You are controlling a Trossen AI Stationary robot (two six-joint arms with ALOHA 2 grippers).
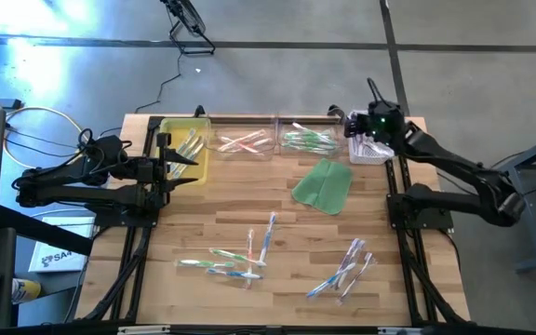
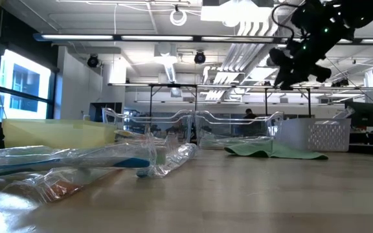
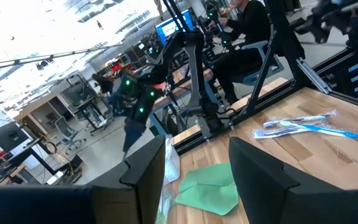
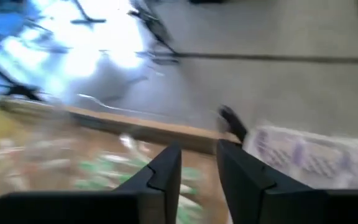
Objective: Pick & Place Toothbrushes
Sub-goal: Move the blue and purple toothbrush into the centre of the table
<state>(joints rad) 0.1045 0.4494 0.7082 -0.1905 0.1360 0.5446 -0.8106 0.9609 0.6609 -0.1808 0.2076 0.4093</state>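
Dark fingers of the right gripper (image 1: pixel 368 133) stand slightly apart, holding nothing, above the white basket (image 1: pixel 372 149) at the table's far right corner. Left gripper (image 1: pixel 186 159) hovers open over the yellow bin (image 1: pixel 186 173). Toothbrushes (image 1: pixel 240 257) lie scattered on the near table (image 1: pixel 249 209), in front of a green cloth (image 1: pixel 324 183).

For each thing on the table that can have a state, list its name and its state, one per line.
yellow bin: holds toothbrushes
two clear trays: each holds toothbrushes
white basket: holds toothbrushes
green cloth: lying flat
loose toothbrushes: wrapped, scattered on the table
left claw: open, empty
right claw: above the white basket, empty
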